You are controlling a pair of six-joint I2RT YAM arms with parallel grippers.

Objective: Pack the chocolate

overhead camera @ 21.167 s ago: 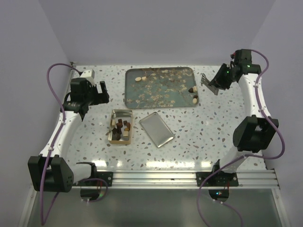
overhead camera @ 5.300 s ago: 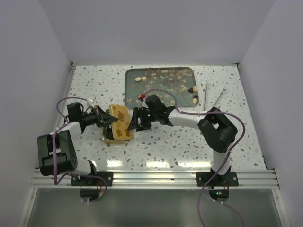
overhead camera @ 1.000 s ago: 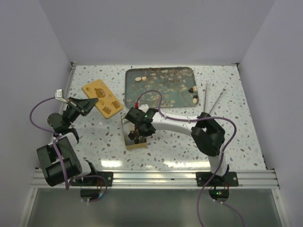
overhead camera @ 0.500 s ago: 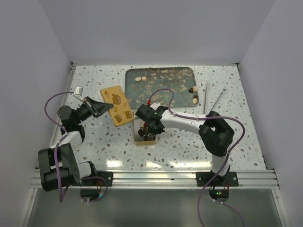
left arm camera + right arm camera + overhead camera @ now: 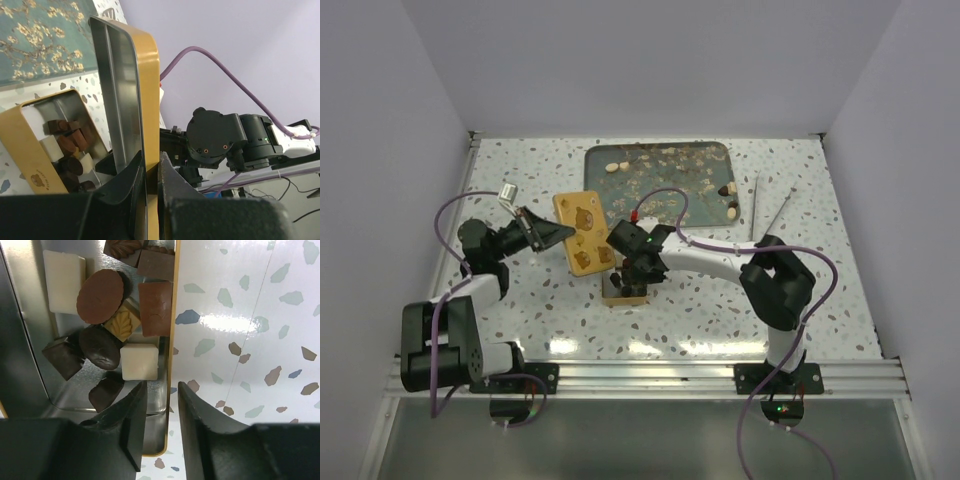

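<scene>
Two end effectors work close together near the middle of the desk (image 5: 695, 312). The left end effector (image 5: 150, 162) is pressed together on one long edge of the lid (image 5: 117, 90). It holds the lid roughly level, silver inside turned down toward the gold tin (image 5: 20, 145) just beside it. The right end effector (image 5: 162, 390) straddles the tin's long side wall, one finger inside and one outside, open around the rim without gripping it. Inside the tin lies the chocolate (image 5: 102, 296), about ten pieces in dark, reddish brown, tan and cream. They are bunched loosely at one end, with bare metal at the other. Farther out, toward the far edge of the desk, the teal tray (image 5: 670, 200) carries a few more pieces: a pale pair near its far left corner and two or so by its right edge. The step in hand looks like closing the tin. Next, the left arm would have to square the lid over the tin's outline. The right arm's inner finger would have to come out of the tin first, or the lid will catch on it. The pieces on the tray suggest the packing may not be finished.
</scene>
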